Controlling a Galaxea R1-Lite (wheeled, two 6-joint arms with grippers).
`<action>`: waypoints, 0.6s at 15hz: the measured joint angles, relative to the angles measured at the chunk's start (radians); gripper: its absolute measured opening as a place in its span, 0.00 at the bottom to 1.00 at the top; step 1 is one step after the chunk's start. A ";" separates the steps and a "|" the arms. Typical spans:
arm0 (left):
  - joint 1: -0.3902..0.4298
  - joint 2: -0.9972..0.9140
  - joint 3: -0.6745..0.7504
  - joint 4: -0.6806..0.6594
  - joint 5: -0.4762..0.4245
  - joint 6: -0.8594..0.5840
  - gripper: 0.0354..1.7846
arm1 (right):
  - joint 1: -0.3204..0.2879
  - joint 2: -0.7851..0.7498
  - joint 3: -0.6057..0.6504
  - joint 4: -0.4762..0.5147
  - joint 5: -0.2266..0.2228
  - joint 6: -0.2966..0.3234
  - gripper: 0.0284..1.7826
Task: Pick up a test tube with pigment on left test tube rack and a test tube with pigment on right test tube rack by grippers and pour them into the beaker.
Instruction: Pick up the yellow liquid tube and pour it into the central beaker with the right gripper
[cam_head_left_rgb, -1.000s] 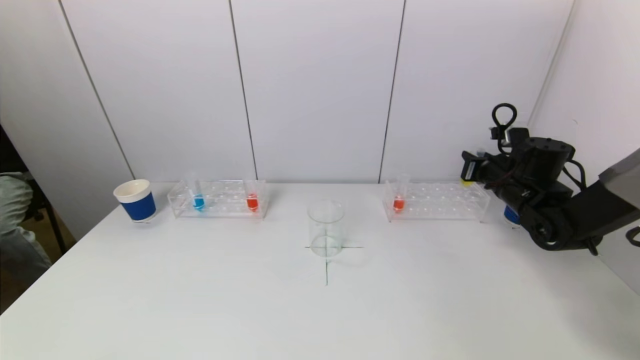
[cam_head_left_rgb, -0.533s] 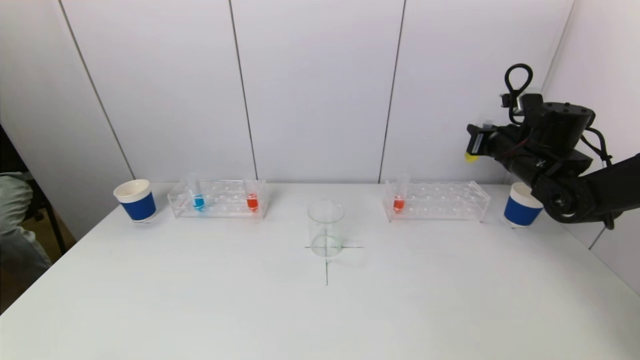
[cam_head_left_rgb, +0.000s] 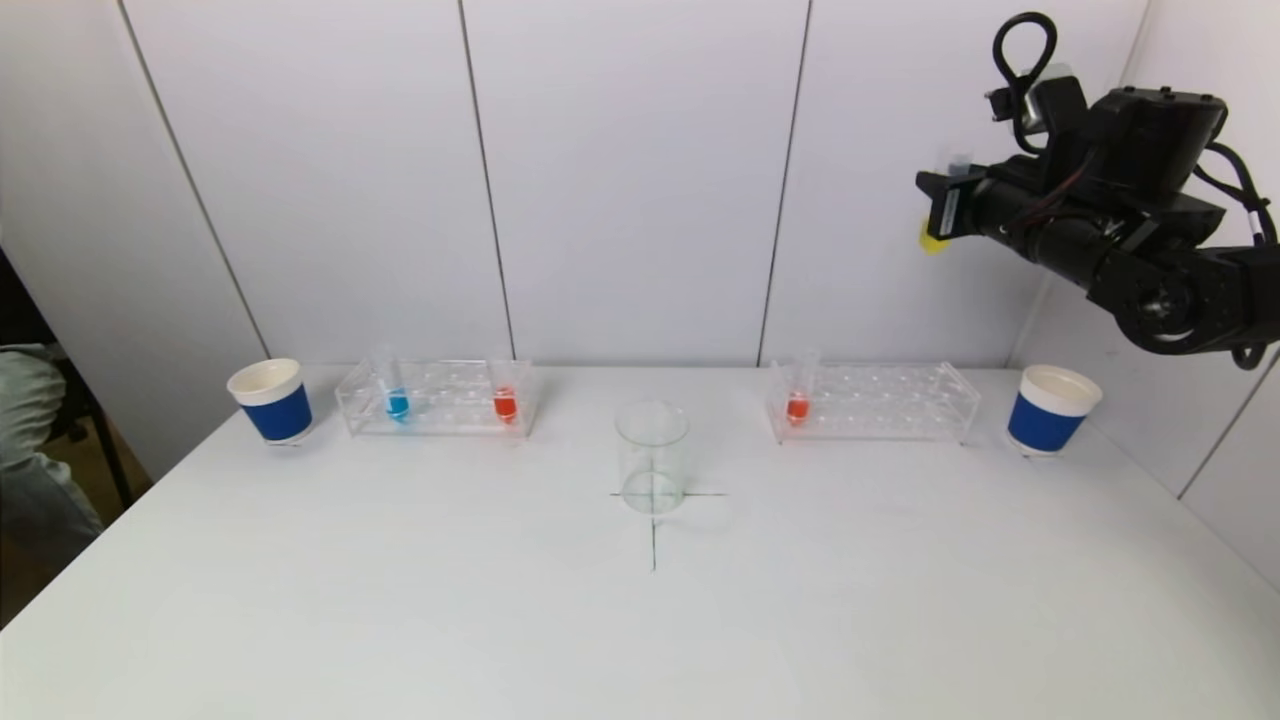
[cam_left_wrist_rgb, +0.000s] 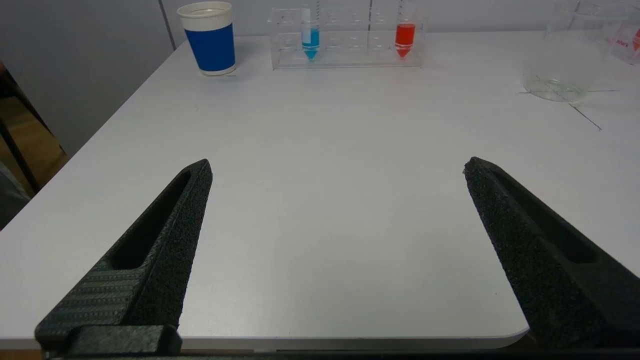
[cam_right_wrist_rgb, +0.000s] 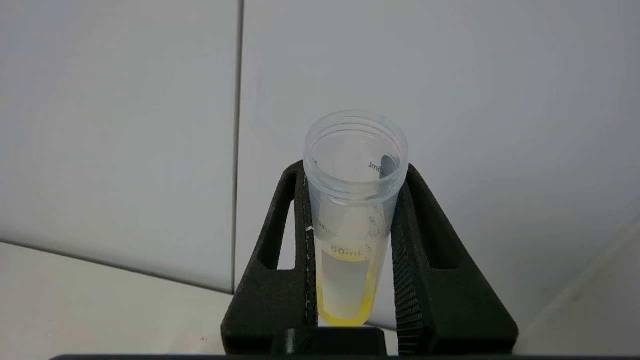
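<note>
My right gripper (cam_head_left_rgb: 940, 210) is shut on a clear test tube with yellow pigment (cam_right_wrist_rgb: 350, 225) and holds it upright, high above the right rack (cam_head_left_rgb: 872, 402). That rack holds one tube with red pigment (cam_head_left_rgb: 797, 405). The left rack (cam_head_left_rgb: 440, 398) holds a blue tube (cam_head_left_rgb: 397, 402) and a red tube (cam_head_left_rgb: 505, 403). The empty glass beaker (cam_head_left_rgb: 652, 456) stands on the cross mark at the table's middle. My left gripper (cam_left_wrist_rgb: 337, 170) is open and empty, low near the table's front edge; it is out of the head view.
A blue paper cup (cam_head_left_rgb: 271, 401) stands left of the left rack. Another blue cup (cam_head_left_rgb: 1050, 408) stands right of the right rack. White wall panels close off the back and the right side.
My right arm has risen from beside the right rack to high above it, carrying the yellow tube. The right blue cup has come into full view.
</note>
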 joint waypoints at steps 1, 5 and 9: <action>0.000 0.000 0.000 0.000 0.000 -0.001 0.99 | 0.006 -0.003 -0.025 0.002 0.004 -0.046 0.26; 0.000 0.000 0.000 0.000 0.000 0.000 0.99 | 0.056 -0.009 -0.086 0.009 0.060 -0.190 0.26; 0.000 0.000 0.000 0.000 0.000 0.000 0.99 | 0.143 -0.005 -0.105 0.007 0.069 -0.251 0.26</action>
